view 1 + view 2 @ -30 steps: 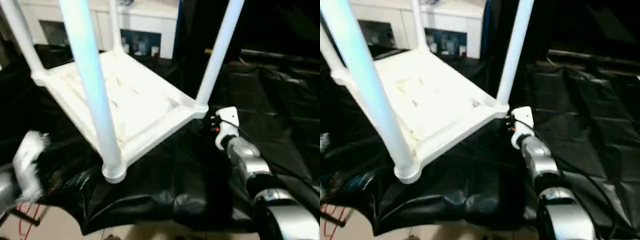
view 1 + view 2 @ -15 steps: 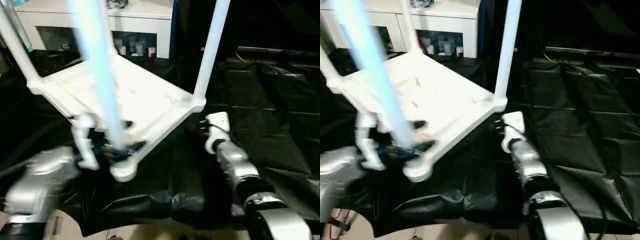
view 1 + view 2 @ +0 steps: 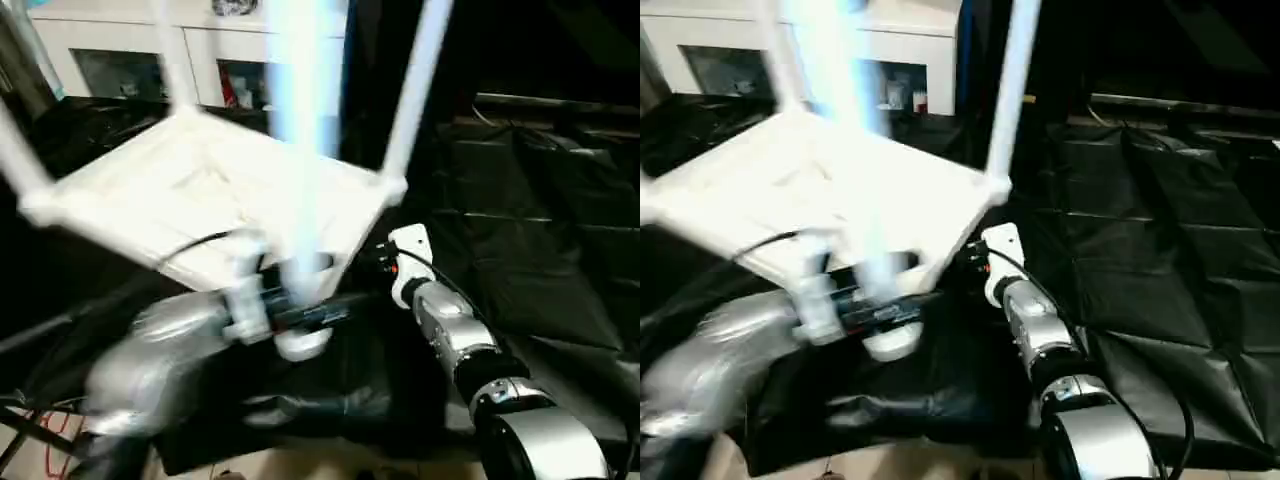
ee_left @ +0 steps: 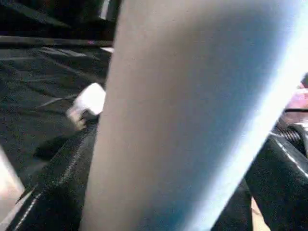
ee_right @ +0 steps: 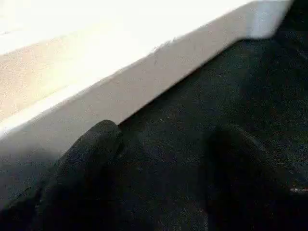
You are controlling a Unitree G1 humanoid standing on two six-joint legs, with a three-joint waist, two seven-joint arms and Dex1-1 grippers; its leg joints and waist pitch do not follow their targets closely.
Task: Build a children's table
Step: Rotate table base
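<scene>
The children's table stands upside down on black cloth: a white tabletop (image 3: 200,190) with its legs pointing up. The near leg (image 3: 300,120) rises from the near corner, and the right leg (image 3: 415,80) from the right corner. My left gripper (image 3: 305,310) is open at the foot of the near leg, which stands between its fingers (image 4: 43,202) and looms large in the left wrist view. My right gripper (image 5: 168,130) is open, low on the cloth just under the tabletop's edge (image 5: 96,86) by the right corner. Its white wrist (image 3: 405,255) shows beside that corner.
Black cloth (image 3: 540,230) covers the work surface to the right and front. A white cabinet with glass doors (image 3: 130,40) stands behind the table. Pale floor with a red cable (image 3: 50,440) shows at the lower left.
My left arm has swung in from the left to the near leg, fingers now either side of it. The table's near corner has shifted right. The view has also shifted.
</scene>
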